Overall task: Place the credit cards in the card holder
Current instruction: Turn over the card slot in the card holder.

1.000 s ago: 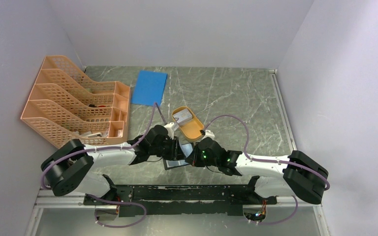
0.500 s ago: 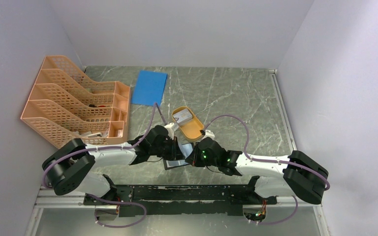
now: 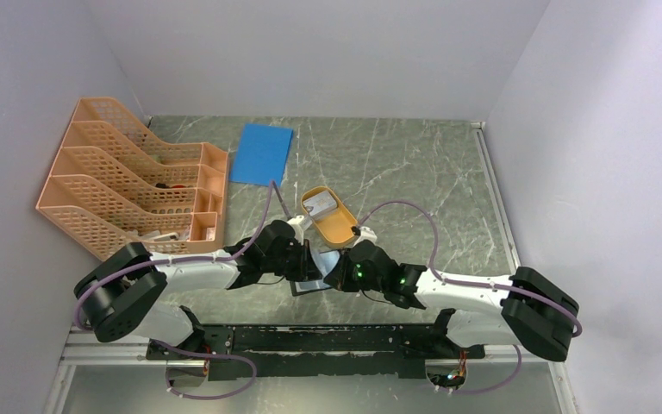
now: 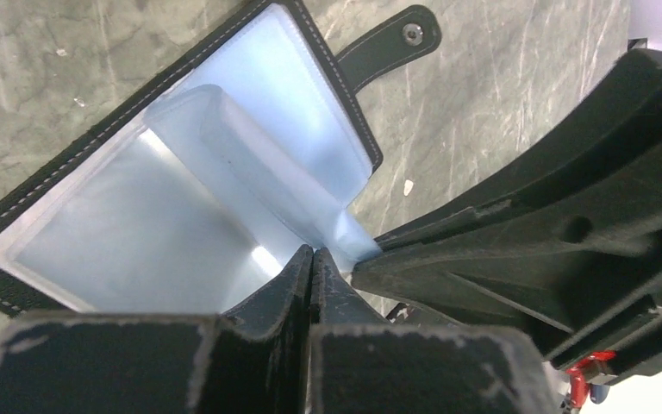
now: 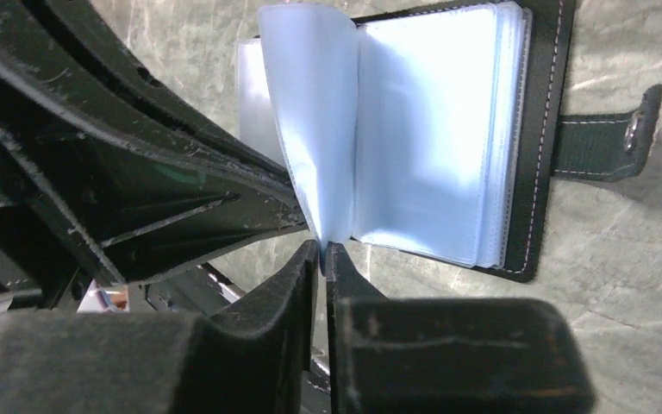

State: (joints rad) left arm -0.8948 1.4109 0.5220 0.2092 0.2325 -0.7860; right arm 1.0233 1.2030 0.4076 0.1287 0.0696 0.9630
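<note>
Marble worktop is carrying the open card holder near its near-edge middle, left gripper pinching a limp, likely slippery pocket leaf by its free edge, right gripper opening to let it go.

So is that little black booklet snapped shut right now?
No, the card holder lies open, with its clear pocket pages showing and its snap strap sticking out undone.

no legible text, labels, or numbers
</note>
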